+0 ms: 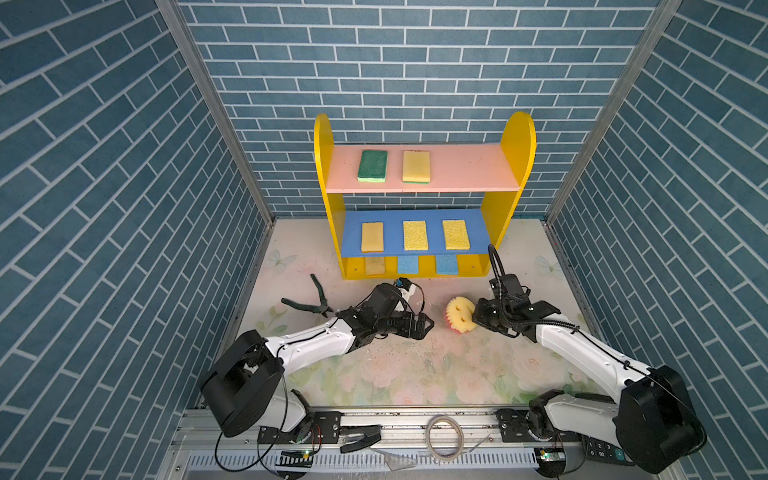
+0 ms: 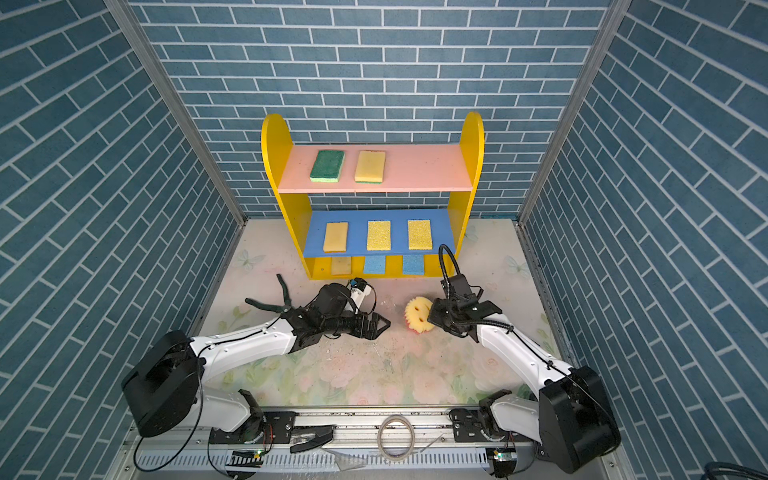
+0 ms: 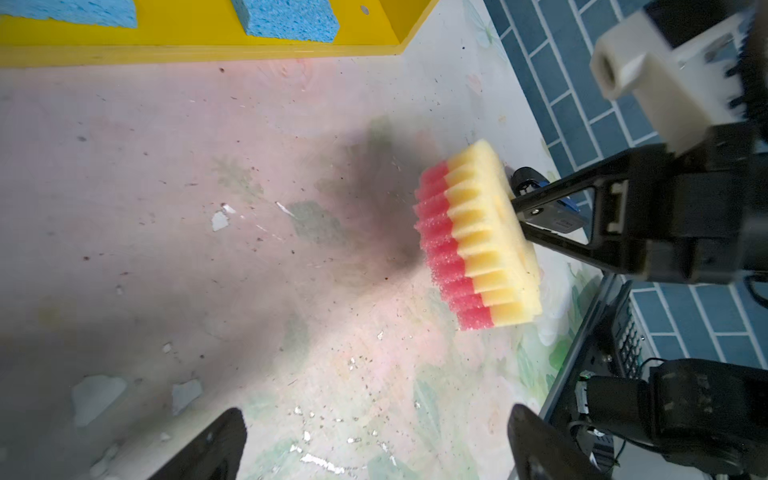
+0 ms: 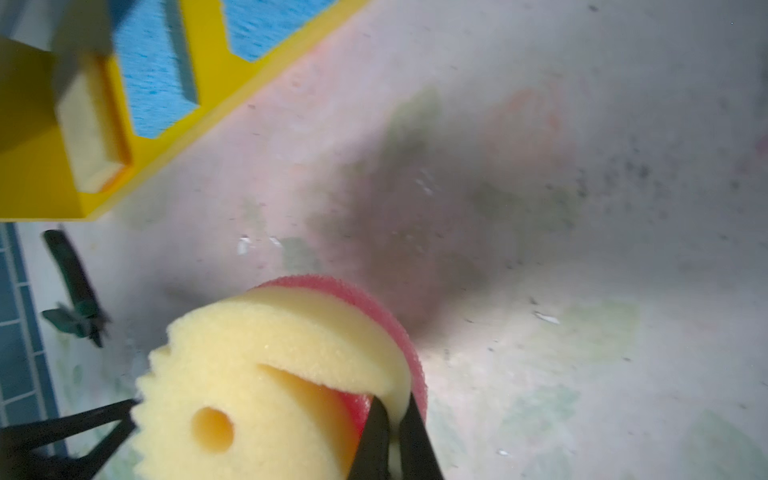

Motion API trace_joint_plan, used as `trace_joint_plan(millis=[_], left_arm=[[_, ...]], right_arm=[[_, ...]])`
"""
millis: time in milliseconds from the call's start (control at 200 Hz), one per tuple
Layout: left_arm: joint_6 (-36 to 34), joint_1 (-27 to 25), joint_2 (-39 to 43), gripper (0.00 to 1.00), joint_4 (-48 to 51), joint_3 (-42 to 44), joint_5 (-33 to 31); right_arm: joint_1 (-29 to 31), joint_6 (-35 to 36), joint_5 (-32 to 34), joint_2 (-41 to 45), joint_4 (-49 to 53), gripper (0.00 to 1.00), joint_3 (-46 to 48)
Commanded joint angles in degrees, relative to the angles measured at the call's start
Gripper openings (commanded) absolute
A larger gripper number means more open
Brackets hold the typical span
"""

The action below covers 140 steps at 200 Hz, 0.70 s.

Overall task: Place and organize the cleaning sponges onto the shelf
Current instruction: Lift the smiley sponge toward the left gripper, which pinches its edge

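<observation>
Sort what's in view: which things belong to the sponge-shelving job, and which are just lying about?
Job: round smiley sponge, pinched in the right gripper; shelf; eight flat sponges already on it.
Lying about: pliers; calculator; wire loop.

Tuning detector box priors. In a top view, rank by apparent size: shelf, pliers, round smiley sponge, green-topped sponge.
1. shelf, by far.
2. pliers, wide span but thin.
3. round smiley sponge and green-topped sponge look alike. The green one sits higher, nearer the camera, so I won't rank them.
</observation>
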<state>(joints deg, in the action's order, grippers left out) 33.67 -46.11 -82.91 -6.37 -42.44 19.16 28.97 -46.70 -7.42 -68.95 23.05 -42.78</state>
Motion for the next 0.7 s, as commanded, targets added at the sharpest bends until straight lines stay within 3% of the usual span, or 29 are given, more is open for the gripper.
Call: trace_joint_plan(millis=[0,215,515,695], left_arm=[[5.0,-0.3,-1.4,1.0,-9.3,0.3,3.0],[11.2,-0.3,-2.2,1.0,-20.5,0.8,9.5],[18.0,1.0,-2.7,1.0,-27.4,2.3,9.0],[19.0,2.0,-2.8,0.85,-29.5,1.6,9.4]], right_arm=[[3.6,-1.5,0.6,-0.8,-1.3,0.07,-4.9],[6.1,0.1,0.6,-5.6,-1.1,0.07,-9.9],[7.8,0.7,-3.2,-6.8,-6.5,0.06,-12.2],[8.0,-0.1,-5.1,-4.5,-9.5,0.05,-11.3]])
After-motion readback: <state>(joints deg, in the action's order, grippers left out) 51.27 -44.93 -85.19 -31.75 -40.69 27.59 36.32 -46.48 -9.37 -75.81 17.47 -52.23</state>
